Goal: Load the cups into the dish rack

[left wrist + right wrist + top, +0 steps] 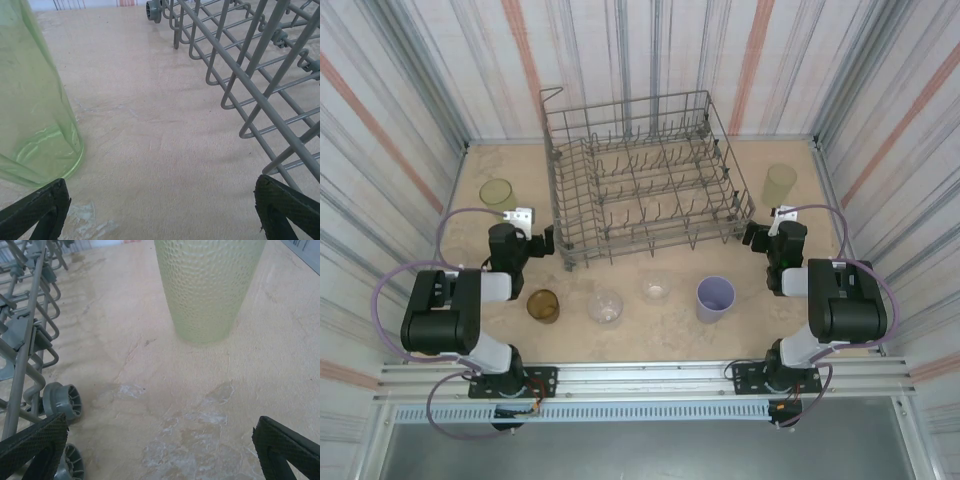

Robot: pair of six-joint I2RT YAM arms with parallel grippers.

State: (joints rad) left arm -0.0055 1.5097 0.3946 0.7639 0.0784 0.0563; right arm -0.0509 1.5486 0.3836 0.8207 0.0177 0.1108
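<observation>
1. Standing upright to the right of the dish rack [640,170], one yellow-green cup [210,285] waits on the table [150,355].
2. It lies straight ahead of the right gripper [160,440], whose jaws are spread and empty.
3. The left gripper [160,205], equally spread, has a second green cup [35,100] to its left.

Beige marbled surface [650,340]. Grey wire dish rack [640,175] sits centre-back. Yellow-green cup [498,193] left of the rack, second yellow-green cup [780,184] right of it. Front row, left to right: amber cup [543,305], clear cup [605,306], second clear cup [656,289], lavender cup [715,298].
</observation>
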